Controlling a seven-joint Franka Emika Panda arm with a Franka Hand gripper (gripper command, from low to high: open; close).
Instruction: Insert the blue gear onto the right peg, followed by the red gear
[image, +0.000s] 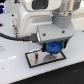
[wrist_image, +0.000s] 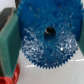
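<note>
Blue gear (image: 52, 48) sits clamped between the fingers of the end effector (image: 53, 50), held just above the grey plate (image: 35, 59) on the white bench (image: 20, 72). Red gear (wrist_image: 11, 76) seems to lie below, at the blue gear's edge.

Exterior view running bright, white table (image: 12, 70) washing out to near glare | arm (image: 37, 20) casting soft shadow under itself | both frames looking low-res, soft | wrist view blurring close up, blue gear (wrist_image: 47, 37) filling it, teeth edges smearing
</note>
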